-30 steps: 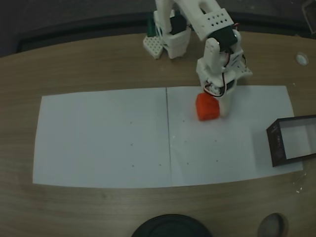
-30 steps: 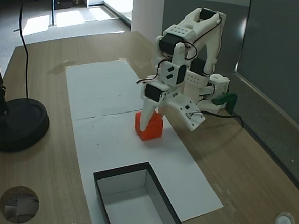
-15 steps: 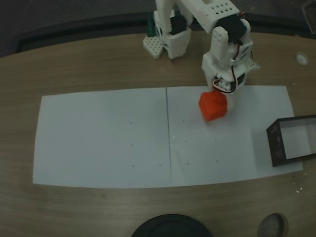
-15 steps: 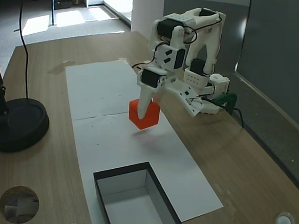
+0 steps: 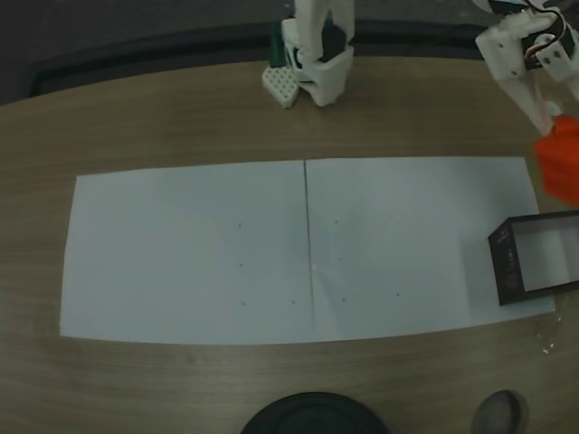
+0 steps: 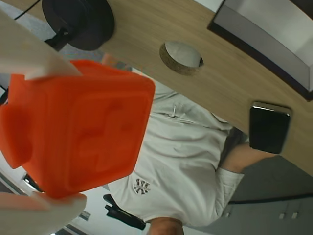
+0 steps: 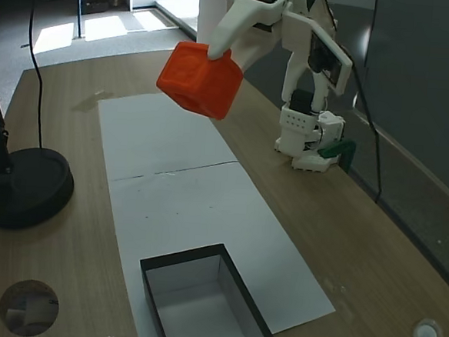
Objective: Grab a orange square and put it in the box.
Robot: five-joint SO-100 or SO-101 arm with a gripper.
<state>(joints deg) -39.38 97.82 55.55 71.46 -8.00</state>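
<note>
Fixed view from above, hand: the hand (image 5: pixel 554 136) sits at the top right edge, clamped on the orange square (image 5: pixel 563 168); the cube is up off the paper, seen just above the box (image 5: pixel 508 268)
Fixed view from above, surroundings: two white paper sheets (image 5: pixel 190 253) lie side by side on the wooden desk (image 5: pixel 163 117); the arm's base (image 5: pixel 312 63) stands at the far edge; a black round lamp base (image 5: pixel 312 416) pokes in at the bottom; nothing lies between cube and box
Wrist view, cube: the cube (image 6: pixel 78 127) is close to the lens, a pale finger (image 6: pixel 29 56) pressed on its upper side and another on its lower side
Wrist view, behind: desk edge (image 6: pixel 230 78), a round hole in it (image 6: pixel 181 56), a dark phone-like slab (image 6: pixel 268 128), and a person in a light shirt (image 6: pixel 181 161) beyond
Fixed view from the side, cube: the cube (image 7: pixel 200 80) hangs high on the box's side, well apart from the box (image 7: pixel 199 305) at the near end; the hand (image 7: pixel 217 51) grips it from above
Change: a second ago the cube sat on the paper with the fingers around it; half a second ago it was barely lifted; now it is high and swung toward the box side
Count: one cube; one box; two sheets; one arm
</note>
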